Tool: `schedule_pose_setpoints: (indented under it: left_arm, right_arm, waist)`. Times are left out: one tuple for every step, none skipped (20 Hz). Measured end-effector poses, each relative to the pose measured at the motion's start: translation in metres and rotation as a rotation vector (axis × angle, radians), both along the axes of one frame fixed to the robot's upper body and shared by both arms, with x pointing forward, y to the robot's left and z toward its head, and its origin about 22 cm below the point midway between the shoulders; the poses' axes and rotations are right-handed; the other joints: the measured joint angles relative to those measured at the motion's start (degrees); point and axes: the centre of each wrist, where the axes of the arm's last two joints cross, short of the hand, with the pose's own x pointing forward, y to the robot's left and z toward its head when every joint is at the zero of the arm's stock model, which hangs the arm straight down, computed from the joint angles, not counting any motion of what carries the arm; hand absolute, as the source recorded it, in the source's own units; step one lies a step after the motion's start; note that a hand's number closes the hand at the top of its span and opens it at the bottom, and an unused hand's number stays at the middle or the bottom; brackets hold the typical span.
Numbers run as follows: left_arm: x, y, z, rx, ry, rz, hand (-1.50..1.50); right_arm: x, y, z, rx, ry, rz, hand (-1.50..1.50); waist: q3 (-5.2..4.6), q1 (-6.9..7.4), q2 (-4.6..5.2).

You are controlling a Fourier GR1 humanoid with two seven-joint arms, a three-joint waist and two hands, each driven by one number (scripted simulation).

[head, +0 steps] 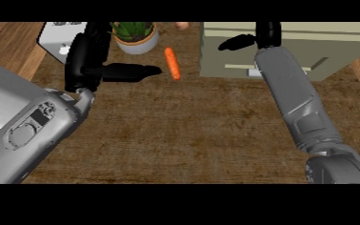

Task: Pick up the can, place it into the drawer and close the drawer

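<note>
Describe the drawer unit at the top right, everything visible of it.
The drawer unit is a pale olive-beige box on the brown counter's far right, its top lighter than its shaded front. A light handle shows low on the front, partly hidden by the right forearm. The right hand lies over its left part; contact cannot be judged. Whether the drawer is open is unclear.

Nope, no readable text or numbers anywhere in this shot, just a logo on the white box at the upper left.

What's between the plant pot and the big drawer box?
In the head view, an orange carrot lies on the brown counter between the plant pot and the drawer box.
</note>
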Motion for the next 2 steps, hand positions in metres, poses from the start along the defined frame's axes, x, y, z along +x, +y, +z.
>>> schedule_pose_setpoints:
  left_arm:
    - [-0.0006,-0.0008,0.001,-0.005,0.0,0.001,-1.5]
    - [-0.0025,0.0014,-0.0002,-0.001,-0.004,0.004,-1.5]
  right_arm:
    - [0.0009,0.002,0.0022,0.031,0.0,0.005,-1.5]
    - [0.0007,0.0017,0.0011,0.056,0.0,0.008,-1.5]
  waist:
    - [0.0,-0.01,-0.02]
    - [-0.02,-0.01,-0.08]
